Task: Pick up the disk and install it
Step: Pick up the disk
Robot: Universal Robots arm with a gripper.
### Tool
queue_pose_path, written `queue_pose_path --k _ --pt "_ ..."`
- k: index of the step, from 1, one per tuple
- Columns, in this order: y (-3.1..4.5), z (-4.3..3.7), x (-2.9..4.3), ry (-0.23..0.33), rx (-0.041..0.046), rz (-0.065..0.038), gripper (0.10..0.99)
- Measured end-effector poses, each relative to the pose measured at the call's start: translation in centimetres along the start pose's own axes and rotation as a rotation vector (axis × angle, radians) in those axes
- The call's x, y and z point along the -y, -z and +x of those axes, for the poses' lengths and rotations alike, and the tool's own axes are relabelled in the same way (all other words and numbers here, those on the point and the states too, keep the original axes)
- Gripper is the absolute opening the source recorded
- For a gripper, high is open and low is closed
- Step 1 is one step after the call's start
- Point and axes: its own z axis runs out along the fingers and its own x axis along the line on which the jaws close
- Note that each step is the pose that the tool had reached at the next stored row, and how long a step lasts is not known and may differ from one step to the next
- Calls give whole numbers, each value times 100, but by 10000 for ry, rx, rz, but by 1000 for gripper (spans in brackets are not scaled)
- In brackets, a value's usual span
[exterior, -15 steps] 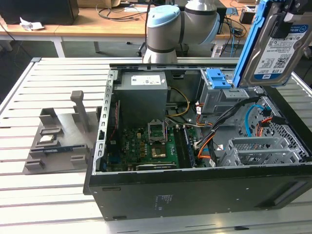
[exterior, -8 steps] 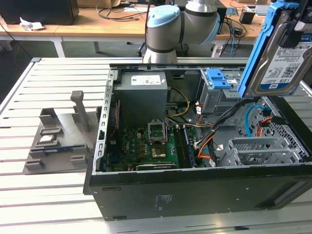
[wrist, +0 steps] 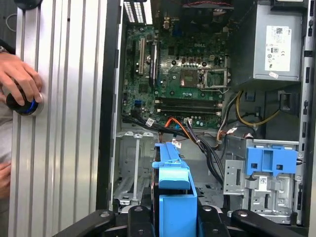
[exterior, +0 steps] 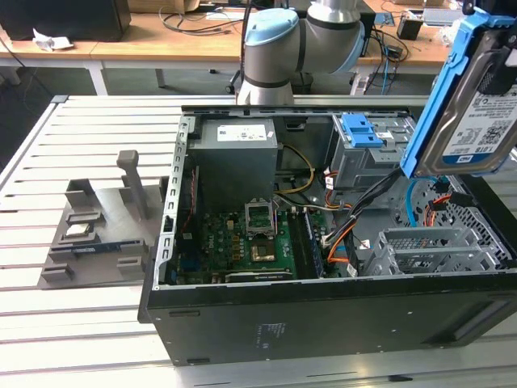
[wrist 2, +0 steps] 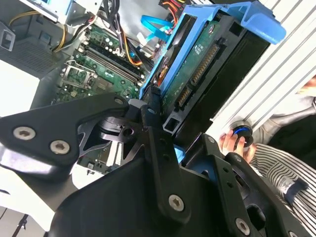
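a: which step is this?
b: pick-up looks done. the hand (wrist 2: 157, 109) is clamped on the disk (exterior: 472, 105), held tilted above the open case (exterior: 323, 319) on the exterior view's right.
a: and seating it?
b: i'd say it needs the rails squared to the empty bay (exterior: 428, 249). cables (exterior: 365, 217) crowd one edge, but there's open air above.

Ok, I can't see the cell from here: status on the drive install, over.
Gripper shut on the disk. It hangs tilted above the open case, not in a bay. Cables run beside the drive cage.
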Motion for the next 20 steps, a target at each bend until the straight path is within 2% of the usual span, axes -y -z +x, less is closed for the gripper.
queue_pose_path --k 2,3,5,6,9,13,14,15,17,20 --pt "-5 68 -3 0 -1 0 365" --pt "-11 138 -7 0 -1 0 365" --pt "-14 194 -9 -1 -3 0 365" --pt "-18 254 -12 0 -3 0 365" --pt "-24 359 -17 0 -5 -1 365" --pt "-39 437 -21 -3 11 1 365" --pt "-39 442 -21 -16 218 10 365" --pt "-41 443 -21 -41 355 16 365" --pt "-45 442 -21 -281 435 13 365" --pt "-58 442 -21 -806 447 1 365"
